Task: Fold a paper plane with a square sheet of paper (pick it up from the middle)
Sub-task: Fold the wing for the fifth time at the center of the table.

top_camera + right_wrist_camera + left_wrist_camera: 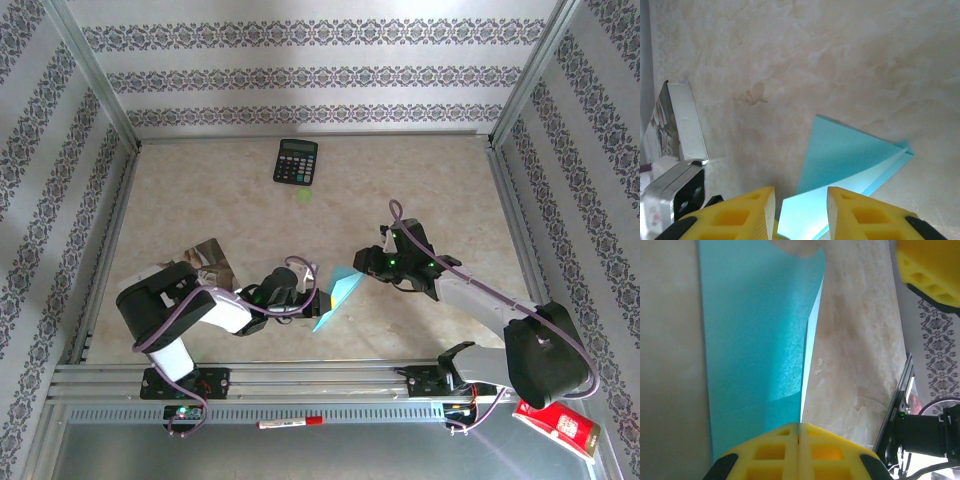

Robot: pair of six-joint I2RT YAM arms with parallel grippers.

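Observation:
The light-cyan sheet of paper [336, 295] is folded to a pointed shape and stands partly off the table near the front middle. My left gripper [308, 290] meets it from the left. In the left wrist view its yellow fingers [765, 452] are pressed together, and the paper's [755, 330] folded edge runs into the seam of the left gripper [800, 424]. My right gripper [365, 262] is at the paper's upper right. In its wrist view the right gripper [800, 192] is open, with a pale flap of the paper [845, 155] lying in the gap, touching neither finger.
A black calculator [296, 160] lies at the back centre. A photo-printed booklet [205, 258] lies behind and partly under the left arm, its edge [677, 120] showing in the right wrist view. A red marker [290, 423] and a red box [558, 425] sit off the front rail.

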